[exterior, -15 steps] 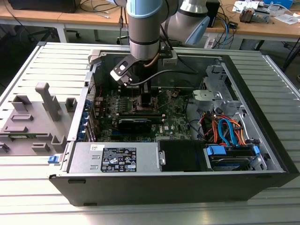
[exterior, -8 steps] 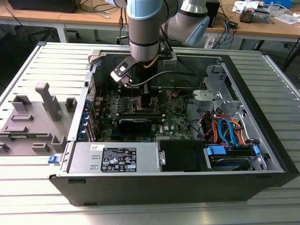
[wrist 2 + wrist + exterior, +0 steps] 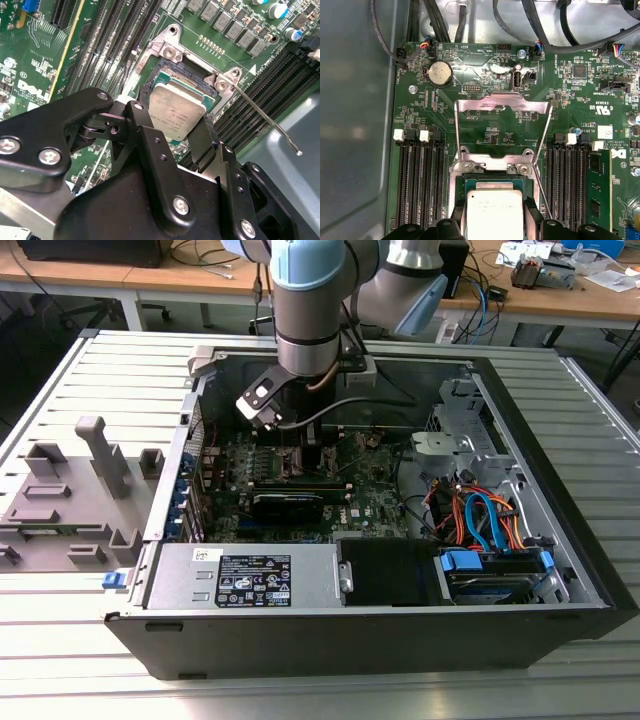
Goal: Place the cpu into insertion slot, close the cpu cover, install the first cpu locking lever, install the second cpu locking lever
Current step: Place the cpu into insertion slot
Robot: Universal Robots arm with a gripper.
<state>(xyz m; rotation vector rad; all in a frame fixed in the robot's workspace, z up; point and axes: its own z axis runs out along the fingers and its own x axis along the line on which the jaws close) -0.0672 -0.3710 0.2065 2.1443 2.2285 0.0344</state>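
The cpu, a flat silvery square chip, sits between the black fingers of my gripper, which is shut on it. The chip hangs just over the insertion slot, slightly tilted against the socket's dark centre and silver rim. The cpu cover, a thin silvery frame with a big window, stands swung open at an angle above the socket. One locking lever, a thin metal rod, stands raised beside the socket. In the exterior view my gripper reaches down into the open computer case.
Rows of black memory slots flank the socket. A black graphics card lies in front of the gripper, a power supply along the case's front, cables and drive bays at the exterior view's right, a grey fixture outside at its left.
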